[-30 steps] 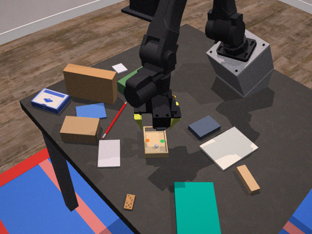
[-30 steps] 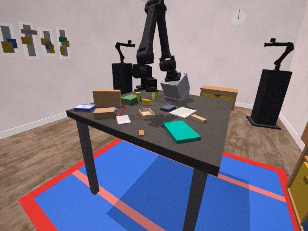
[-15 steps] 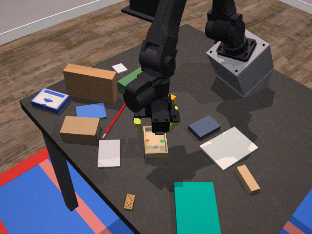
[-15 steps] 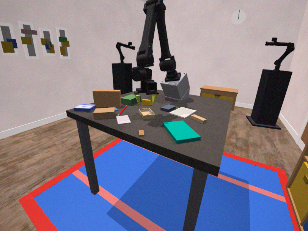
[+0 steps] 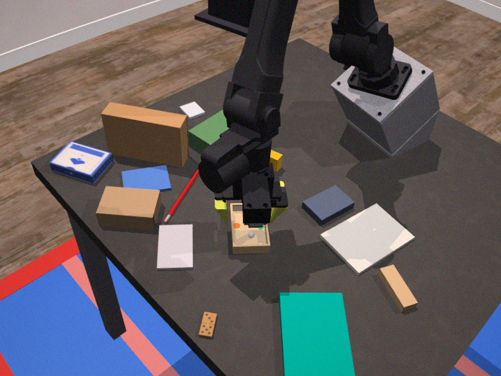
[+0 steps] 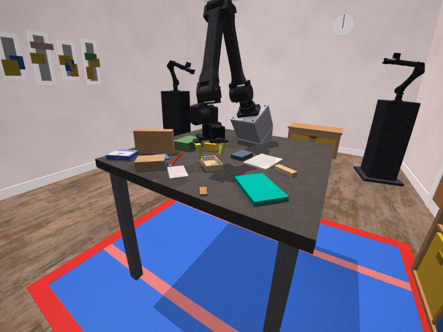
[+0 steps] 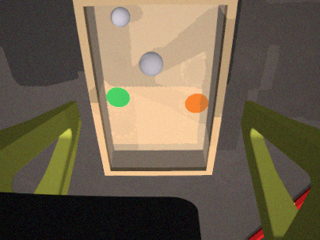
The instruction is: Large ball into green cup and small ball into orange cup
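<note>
The wooden puzzle (image 7: 156, 82) lies flat on the dark table, a shallow tray under a clear cover. Inside it, the large grey ball rests near the middle, just above the green cup (image 7: 118, 97). The small grey ball sits in the far left corner. The orange cup (image 7: 196, 103) is at the right side and holds nothing. My gripper (image 7: 161, 112) is open and empty, its yellow-green fingers standing on either side of the puzzle's near end, apart from its walls. The puzzle also shows in the top view (image 5: 249, 233) below the gripper (image 5: 252, 210), and in the exterior view (image 6: 211, 162).
A red pencil (image 5: 181, 196) and a white card (image 5: 175, 246) lie left of the puzzle. A dark blue block (image 5: 327, 204) and a pale tile (image 5: 367, 237) lie to its right. A green block (image 5: 208, 131) and a yellow block (image 5: 275, 158) sit behind the gripper. A teal slab (image 5: 315, 334) lies in front.
</note>
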`<action>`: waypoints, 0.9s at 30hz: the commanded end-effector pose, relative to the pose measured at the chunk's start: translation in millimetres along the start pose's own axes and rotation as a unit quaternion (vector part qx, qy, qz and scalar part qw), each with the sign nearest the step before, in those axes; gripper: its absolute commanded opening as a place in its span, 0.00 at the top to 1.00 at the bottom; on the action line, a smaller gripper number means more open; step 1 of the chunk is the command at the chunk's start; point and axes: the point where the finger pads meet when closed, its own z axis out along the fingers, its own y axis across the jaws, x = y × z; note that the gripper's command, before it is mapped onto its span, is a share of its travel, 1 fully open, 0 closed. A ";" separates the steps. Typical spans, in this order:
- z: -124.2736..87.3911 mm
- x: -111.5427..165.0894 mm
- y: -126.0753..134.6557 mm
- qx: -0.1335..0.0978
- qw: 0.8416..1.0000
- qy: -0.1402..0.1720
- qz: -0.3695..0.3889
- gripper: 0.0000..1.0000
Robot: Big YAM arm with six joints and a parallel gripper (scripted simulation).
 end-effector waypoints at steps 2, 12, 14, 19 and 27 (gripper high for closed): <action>6.8 1.4 0.6 0.002 1.000 -0.003 -0.007 0.14; 21.9 2.1 0.6 0.002 1.000 -0.002 -0.007 0.14; 23.3 2.7 -1.1 0.004 1.000 -0.003 -0.005 0.14; 27.4 1.1 0.4 0.002 1.000 -0.003 -0.007 0.14; 27.0 1.1 -1.3 0.003 1.000 -0.004 -0.006 0.14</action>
